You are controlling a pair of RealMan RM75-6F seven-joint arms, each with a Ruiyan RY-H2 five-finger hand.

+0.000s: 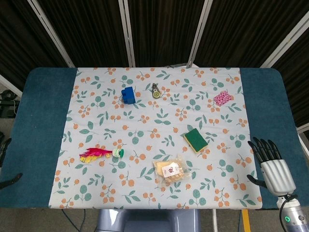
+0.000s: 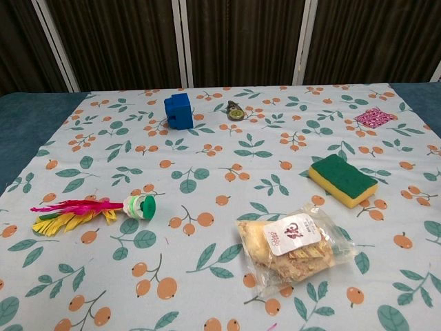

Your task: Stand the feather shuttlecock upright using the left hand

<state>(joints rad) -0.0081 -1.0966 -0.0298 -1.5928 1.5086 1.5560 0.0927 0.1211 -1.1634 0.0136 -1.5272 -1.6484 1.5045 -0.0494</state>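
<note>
Fingers (image 1: 263, 147) of the right hand (image 1: 274, 169) spread apart, holding nothing, at the tabletop's (image 1: 43, 125) near right edge. Snack bag (image 2: 296, 247) holds biscuits. Shuttlecock (image 2: 96, 210) lies sideways, near left, feathers pointing left, base right.

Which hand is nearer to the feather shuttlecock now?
Left. The left hand shows only as dark fingers at the table's left edge, beside the feather shuttlecock. The right hand is at the opposite edge.

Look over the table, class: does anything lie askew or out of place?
Yes. The feather shuttlecock lies on its side near the cloth's left edge, green base toward the middle, feathers splayed outward. Nothing else stands out.
</note>
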